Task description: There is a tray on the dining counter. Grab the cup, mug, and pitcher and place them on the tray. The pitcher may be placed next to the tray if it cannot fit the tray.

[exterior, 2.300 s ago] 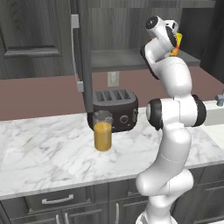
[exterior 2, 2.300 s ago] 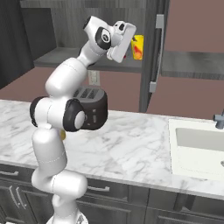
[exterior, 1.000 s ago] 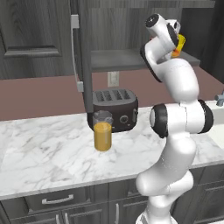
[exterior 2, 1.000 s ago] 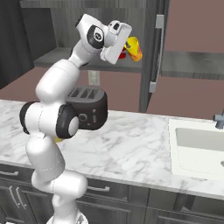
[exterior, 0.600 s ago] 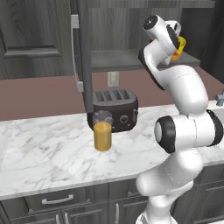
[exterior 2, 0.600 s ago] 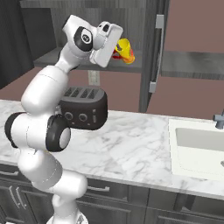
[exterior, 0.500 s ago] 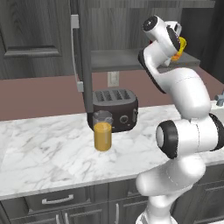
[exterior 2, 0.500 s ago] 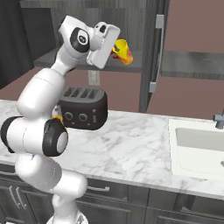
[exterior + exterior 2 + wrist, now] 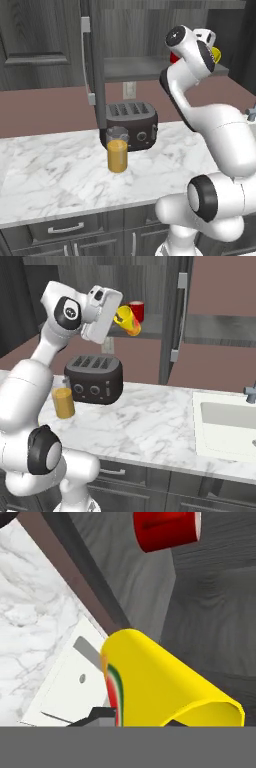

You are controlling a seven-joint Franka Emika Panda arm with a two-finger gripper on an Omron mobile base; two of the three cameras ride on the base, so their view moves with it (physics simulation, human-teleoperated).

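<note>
My gripper point(image 9: 120, 318) is shut on the yellow cup point(image 9: 128, 321), held high in front of the open cabinet and tilted almost onto its side. The hand view has the cup point(image 9: 160, 682) close up, its red-orange mark facing left. The red mug point(image 9: 136, 310) stands on the cabinet shelf just behind the cup, and it also appears in the left base view, mug point(image 9: 174, 57), and hand view, mug point(image 9: 167, 529). The amber pitcher point(image 9: 118, 150) stands on the marble worktop in front of the toaster. The tray and the dining counter are out of view.
A black toaster point(image 9: 131, 125) sits at the back of the marble worktop point(image 9: 50, 170). The open cabinet door point(image 9: 175, 316) hangs to the right of the shelf. A white sink point(image 9: 225, 421) with a faucet point(image 9: 250, 392) lies at the right end.
The arm has swung its lower joints around and carried the cup a little away from the shelf. The cup has gone from nearly upright to tilted on its side.
</note>
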